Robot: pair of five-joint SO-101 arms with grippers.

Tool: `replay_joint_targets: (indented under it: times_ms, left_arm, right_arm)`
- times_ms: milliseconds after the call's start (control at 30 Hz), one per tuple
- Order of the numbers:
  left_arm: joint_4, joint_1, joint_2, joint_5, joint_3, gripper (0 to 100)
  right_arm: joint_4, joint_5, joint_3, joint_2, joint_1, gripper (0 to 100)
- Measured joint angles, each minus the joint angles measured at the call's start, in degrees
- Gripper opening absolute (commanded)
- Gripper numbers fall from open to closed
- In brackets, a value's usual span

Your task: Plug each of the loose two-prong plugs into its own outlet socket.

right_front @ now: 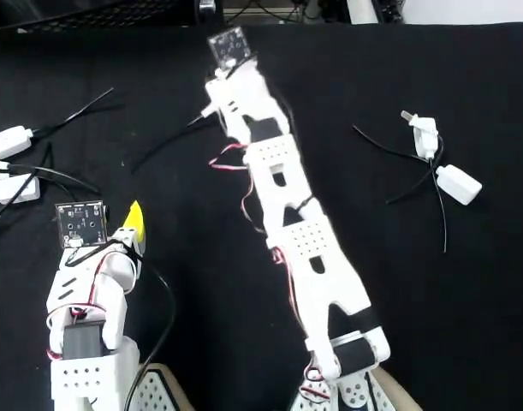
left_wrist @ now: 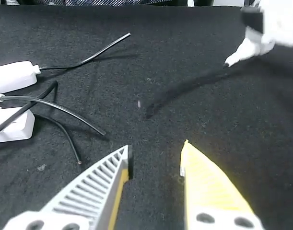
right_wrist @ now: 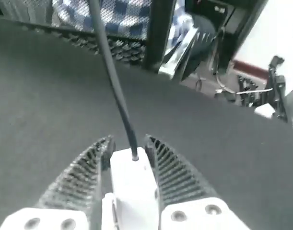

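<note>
Right pincer [right_wrist: 129, 143], in its own wrist view, is clamping a white plug [right_wrist: 132, 187] between both jaws; a black cable [right_wrist: 115, 86] is rising from the plug's end. Left pincer [left_wrist: 156, 155], in the left wrist view, is standing open over black cloth [left_wrist: 184, 96]; two white corded pieces [left_wrist: 12, 76] are lying ahead of its grey finger [left_wrist: 103, 179], black wires [left_wrist: 50, 103] crossing them. High view is adding a pronged plug [right_front: 425, 133] and a white block [right_front: 458, 182] lying close together at the right of the frame; the corded pieces are sitting at the left edge, and the right arm [right_front: 295, 223] is lying stretched up the centre.
</note>
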Motion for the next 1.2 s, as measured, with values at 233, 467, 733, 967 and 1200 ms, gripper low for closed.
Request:
replay_joint_targets:
  times_ms: [233, 467, 733, 967, 1200]
  left_arm:
    - [0.0, 0.0, 0.0, 0.0, 0.0, 18]
    - [0.0, 0.0, 0.0, 0.0, 0.0, 18]
    - [0.0, 0.0, 0.0, 0.0, 0.0, 18]
    - [0.0, 0.0, 0.0, 0.0, 0.0, 18]
    - [0.0, 0.0, 0.0, 0.0, 0.0, 18]
  right_arm:
    - [5.4, -0.1, -0.5, 1.7, -0.1, 18.1]
    - [6.5, -0.1, -0.5, 0.1, 0.0, 22.7]
    - [15.0, -0.1, -0.6, -5.9, 0.0, 25.4]
    - [30.6, 0.0, -0.6, -12.5, 0.7, 25.2]
    - [46.0, 0.0, -0.6, -17.4, 9.6, 25.1]
